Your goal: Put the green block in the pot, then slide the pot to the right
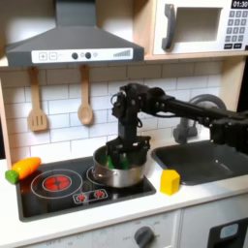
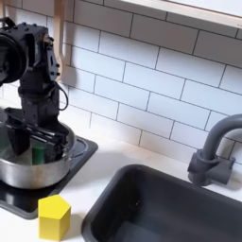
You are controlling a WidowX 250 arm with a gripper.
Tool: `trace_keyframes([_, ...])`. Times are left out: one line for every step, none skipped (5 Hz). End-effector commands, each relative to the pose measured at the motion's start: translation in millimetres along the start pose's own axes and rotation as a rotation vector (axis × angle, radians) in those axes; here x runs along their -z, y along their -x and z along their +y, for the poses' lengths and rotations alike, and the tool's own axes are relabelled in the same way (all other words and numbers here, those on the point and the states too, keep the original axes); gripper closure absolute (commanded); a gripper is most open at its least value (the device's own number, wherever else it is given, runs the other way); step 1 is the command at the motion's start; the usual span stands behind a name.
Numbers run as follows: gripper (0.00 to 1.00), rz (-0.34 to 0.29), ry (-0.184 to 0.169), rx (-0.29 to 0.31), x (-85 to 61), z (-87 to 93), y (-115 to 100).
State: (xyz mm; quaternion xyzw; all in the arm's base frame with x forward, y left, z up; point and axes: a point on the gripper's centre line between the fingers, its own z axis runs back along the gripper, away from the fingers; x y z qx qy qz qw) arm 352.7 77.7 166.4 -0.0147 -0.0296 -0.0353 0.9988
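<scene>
Item: pot (image 1: 118, 172), silver, on the stove's right burner. Green block (image 2: 38, 149) sat low inside the pot between the end effector's (image 1: 122, 155) fingers, which appeared open around it. Judged status: step 1 nearly complete, gripper already open; step 2, slide, not begun.

Small yellow block (image 1: 170, 181) stands on the white desk (image 1: 194, 199) between black stovetop (image 1: 39, 199) and dark sink (image 1: 208, 160). Orange toy carrot with green end (image 1: 23, 170) lies at the stovetop's left edge in the first exterior view. Two wooden utensils (image 1: 37, 102) hang on the white tiled wall (image 2: 161, 85). Grey faucet (image 2: 210, 151) stands behind the sink
</scene>
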Motion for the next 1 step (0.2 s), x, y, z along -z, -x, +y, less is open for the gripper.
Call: trace_keyframes([0.0,0.018,-0.005,-0.014,-0.4,-4.0,1.7])
